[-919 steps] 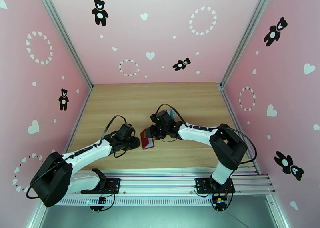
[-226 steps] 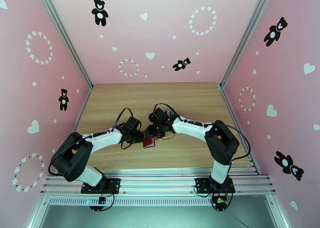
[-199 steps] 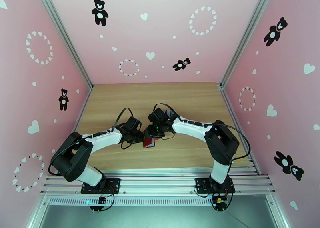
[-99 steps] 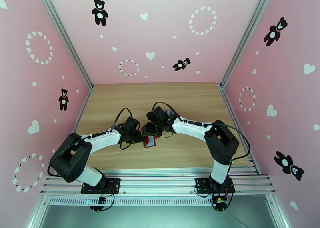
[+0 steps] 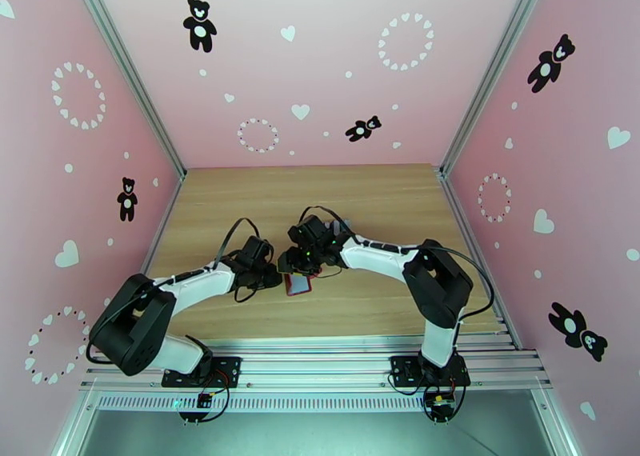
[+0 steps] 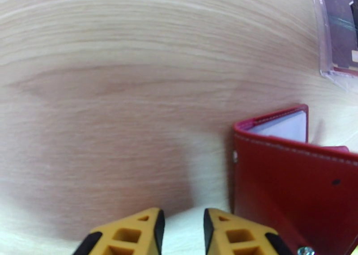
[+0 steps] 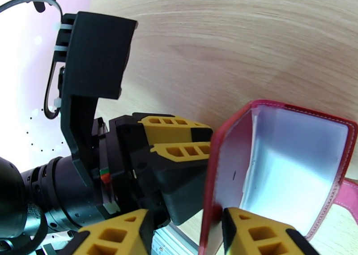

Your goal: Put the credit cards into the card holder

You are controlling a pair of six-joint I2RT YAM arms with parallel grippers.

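One table (image 5: 384, 202): we see holder (image 7: 286, 162) mid-table, standing open, pockets look empty.
Right gripper (image 7: 185, 216): part open, astride holder's cover.
Left gripper (image 6: 182, 216): narrow, empty, just beside holder.
Card (image 6: 342, 32): dark, in clear case (image 6: 318, 36); we judge all loading left.

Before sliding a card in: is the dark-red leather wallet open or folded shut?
Open: the dark-red leather card holder has its cover lifted off the pale grey inner pocket, seen from the right wrist.
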